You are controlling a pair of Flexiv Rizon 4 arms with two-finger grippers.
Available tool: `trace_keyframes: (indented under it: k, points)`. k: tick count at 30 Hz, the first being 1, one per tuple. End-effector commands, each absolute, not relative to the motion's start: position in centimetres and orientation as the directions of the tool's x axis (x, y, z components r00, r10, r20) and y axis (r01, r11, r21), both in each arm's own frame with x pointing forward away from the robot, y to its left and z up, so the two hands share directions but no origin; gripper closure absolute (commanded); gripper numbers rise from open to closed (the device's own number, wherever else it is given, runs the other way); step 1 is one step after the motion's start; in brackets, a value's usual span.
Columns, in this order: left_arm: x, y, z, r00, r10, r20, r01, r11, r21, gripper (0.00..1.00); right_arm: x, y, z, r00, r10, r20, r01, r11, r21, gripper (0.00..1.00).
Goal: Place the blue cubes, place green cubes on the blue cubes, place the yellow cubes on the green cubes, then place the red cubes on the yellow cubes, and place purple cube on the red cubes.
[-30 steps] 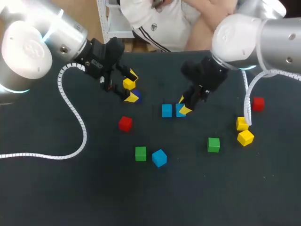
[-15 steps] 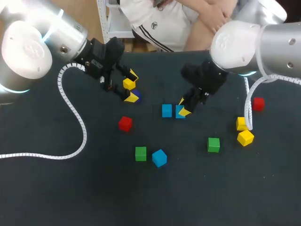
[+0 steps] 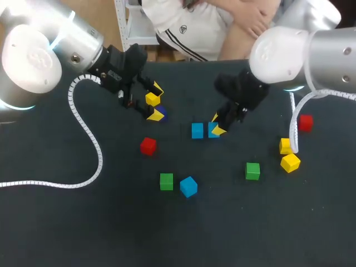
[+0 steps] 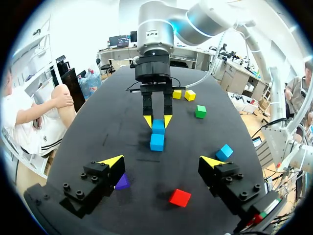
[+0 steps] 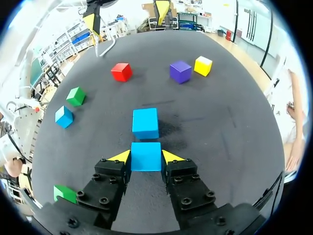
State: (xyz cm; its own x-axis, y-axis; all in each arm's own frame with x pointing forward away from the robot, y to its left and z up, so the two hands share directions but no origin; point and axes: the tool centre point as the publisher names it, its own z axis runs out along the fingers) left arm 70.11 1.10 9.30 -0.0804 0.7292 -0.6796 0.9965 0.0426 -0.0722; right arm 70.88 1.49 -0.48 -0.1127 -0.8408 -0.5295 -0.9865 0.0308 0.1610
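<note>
Hidden or cut off:
- Purple cube (image 3: 162, 113): mostly covered in the head view by a yellow tip of the left gripper (image 3: 156, 102). In the left wrist view it sits half behind one finger.
- Yellow cube (image 3: 152, 99): appears between the left gripper's tips from above, but does not show in the left wrist view. There the fingers stand wide apart with nothing between them, so the gripper is released.
- Held blue cube (image 4: 158, 127): the right gripper (image 5: 146, 157) is clamped on it, a tip on either side, and the cube rests on the worktop (image 3: 111, 222). From above, one tip hides part of it.
- Second blue cube (image 3: 197, 130): just beside the held one, with a thin gap showing in the right wrist view.
- Cable-side yellow cube (image 3: 286, 146): partly crossed by the right arm's cable. The outer yellow cube (image 3: 290, 162) is just beside it.

Edges and room:
- Far red cube (image 3: 305, 122): sits near the worktop's right edge.
- Near red cube (image 3: 148, 146), left green cube (image 3: 166, 181), tilted blue cube (image 3: 188, 186) and right green cube (image 3: 252, 171): spread across the middle, with dark bare worktop on the near side of them.
- Left arm's white cable (image 3: 89, 139): trails across the left side.
</note>
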Motion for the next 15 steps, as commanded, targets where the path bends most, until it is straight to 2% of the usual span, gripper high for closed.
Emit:
trace_keyframes:
  k: [1,15]
  points:
    - [70.11,1.14,9.27,-0.080,0.729,-0.680,0.997,0.042,-0.072,0.00,70.49,1.33,-0.48,-0.105,-0.839,-0.533,-0.988,0.028,0.150,1.00]
    - [70.11,1.14,9.27,-0.080,0.729,-0.680,0.997,0.042,-0.072,0.00,70.38,1.63,-0.93,-0.031,-0.819,-0.572,-0.995,-0.030,0.096,1.00]
